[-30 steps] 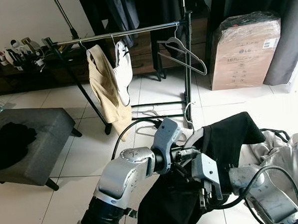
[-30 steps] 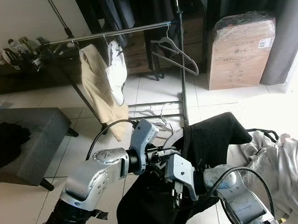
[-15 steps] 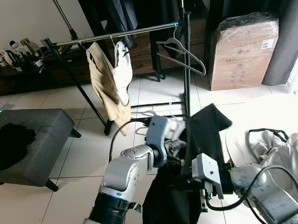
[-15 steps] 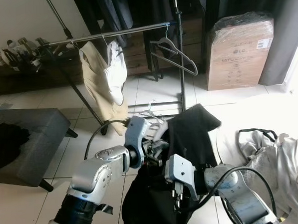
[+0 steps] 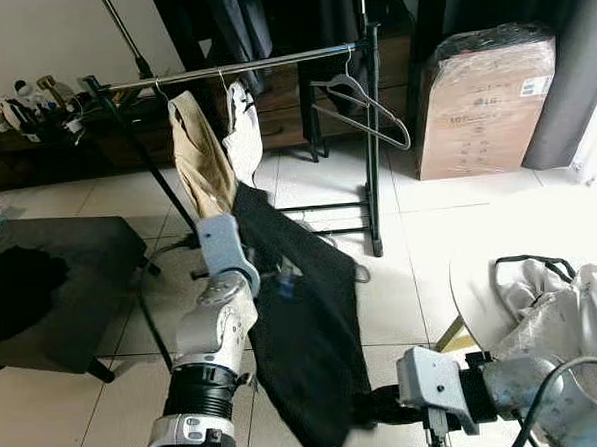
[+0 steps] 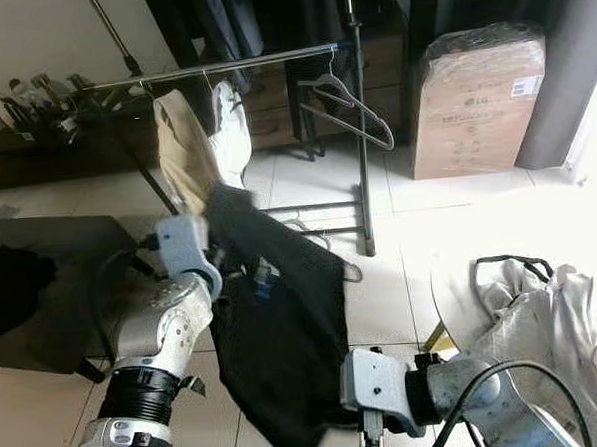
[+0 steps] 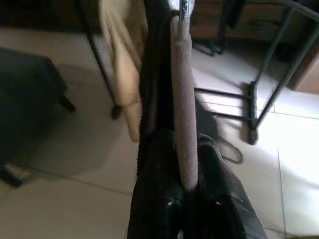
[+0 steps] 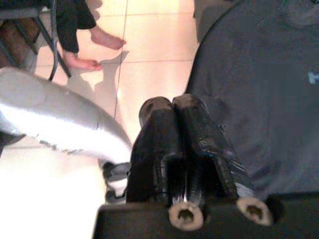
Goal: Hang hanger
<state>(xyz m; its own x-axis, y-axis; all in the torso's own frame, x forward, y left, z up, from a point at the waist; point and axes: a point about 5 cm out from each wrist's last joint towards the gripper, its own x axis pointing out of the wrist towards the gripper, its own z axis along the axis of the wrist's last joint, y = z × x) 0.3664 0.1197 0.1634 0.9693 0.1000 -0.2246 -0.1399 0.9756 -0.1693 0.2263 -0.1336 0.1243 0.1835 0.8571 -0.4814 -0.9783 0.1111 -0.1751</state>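
Left gripper (image 7: 185, 191) clamped on grey hanger (image 7: 182, 99), black garment (image 5: 303, 313) draped, raised toward clothes rail (image 5: 240, 66) at 12 o'clock; right gripper (image 8: 184, 144) jaws closed, empty.

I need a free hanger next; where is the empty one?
In the left eye view, the empty hanger hangs at the rail's right end, beside the upright post, left of the cardboard box.
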